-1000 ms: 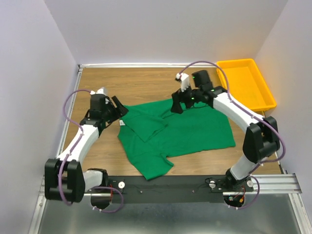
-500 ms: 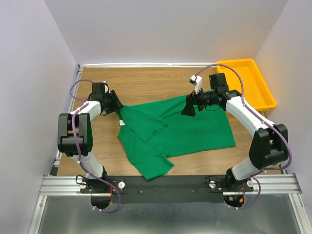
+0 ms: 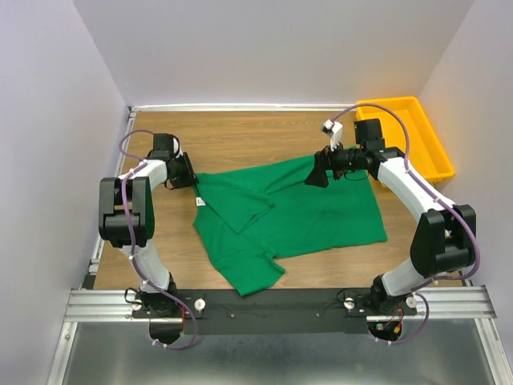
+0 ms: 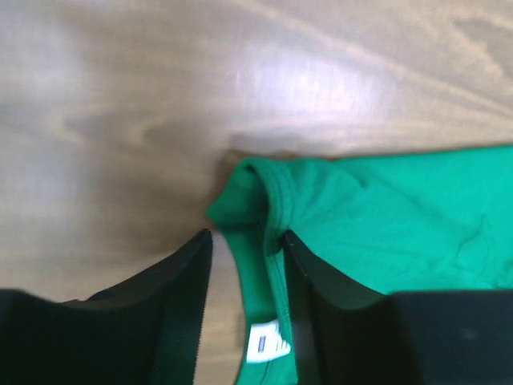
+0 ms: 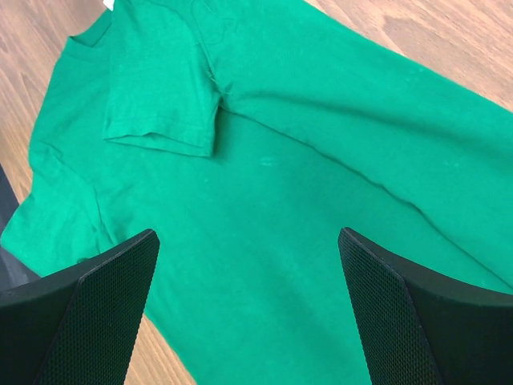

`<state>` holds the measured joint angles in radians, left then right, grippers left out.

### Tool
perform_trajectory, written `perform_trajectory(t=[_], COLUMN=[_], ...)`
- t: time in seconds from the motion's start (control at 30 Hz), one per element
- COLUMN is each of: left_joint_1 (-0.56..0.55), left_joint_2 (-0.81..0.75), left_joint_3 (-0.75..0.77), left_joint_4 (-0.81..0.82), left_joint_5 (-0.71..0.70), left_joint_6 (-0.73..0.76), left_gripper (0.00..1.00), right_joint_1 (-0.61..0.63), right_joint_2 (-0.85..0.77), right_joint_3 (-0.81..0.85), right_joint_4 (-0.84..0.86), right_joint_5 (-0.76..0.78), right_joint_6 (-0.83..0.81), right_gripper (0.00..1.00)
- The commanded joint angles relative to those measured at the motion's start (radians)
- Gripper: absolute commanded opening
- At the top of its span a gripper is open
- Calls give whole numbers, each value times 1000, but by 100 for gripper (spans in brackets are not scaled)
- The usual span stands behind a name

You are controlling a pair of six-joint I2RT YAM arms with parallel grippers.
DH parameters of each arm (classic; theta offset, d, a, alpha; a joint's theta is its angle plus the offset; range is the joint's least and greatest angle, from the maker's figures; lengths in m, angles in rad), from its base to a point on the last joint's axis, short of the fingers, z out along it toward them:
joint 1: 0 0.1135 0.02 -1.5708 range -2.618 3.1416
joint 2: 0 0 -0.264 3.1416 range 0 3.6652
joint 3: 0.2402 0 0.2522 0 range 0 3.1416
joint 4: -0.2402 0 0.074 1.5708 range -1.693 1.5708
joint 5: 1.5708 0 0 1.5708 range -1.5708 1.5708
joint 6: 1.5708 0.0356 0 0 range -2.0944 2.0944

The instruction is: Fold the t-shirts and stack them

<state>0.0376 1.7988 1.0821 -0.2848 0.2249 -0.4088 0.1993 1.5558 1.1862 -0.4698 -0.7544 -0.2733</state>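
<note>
The wood-grain surface (image 3: 240,136) carries a green t-shirt (image 3: 321,212) spread mostly flat across its middle. One sleeve is folded in over the body on the left side, and a lower flap reaches toward the near edge. A small white neck label (image 3: 201,204) shows at the shirt's left side, where the collar lies against bare wood. A yellow tray (image 3: 405,144) sits at the far right corner of the surface, just beyond the shirt's far right corner.

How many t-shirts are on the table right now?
1: the green t-shirt, partly folded, mid-table, its collar at the left claw. Another beneath it could be hidden.
</note>
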Motion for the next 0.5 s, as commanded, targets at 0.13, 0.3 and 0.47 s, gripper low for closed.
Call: perform_trajectory(t=[0.13,0.3,0.47], left_joint_1=[5,5,33], left_joint_2=[126,149,204], left_joint_3=[99,136,258], left_joint_4=[-40,-63,-118], left_joint_5=[85,119,73], left_joint_6=[54,74,71], left_gripper=[35,9,0], right_joint_1=[-35,-58,-70], right_joint_2=[-11,-8,12], right_joint_3=[10,4,19], right_joint_4=[-15,-15,-18], right_joint_5=[-36,-37,-23], right_joint_6=[13,13,17], right_gripper=[100,100,100])
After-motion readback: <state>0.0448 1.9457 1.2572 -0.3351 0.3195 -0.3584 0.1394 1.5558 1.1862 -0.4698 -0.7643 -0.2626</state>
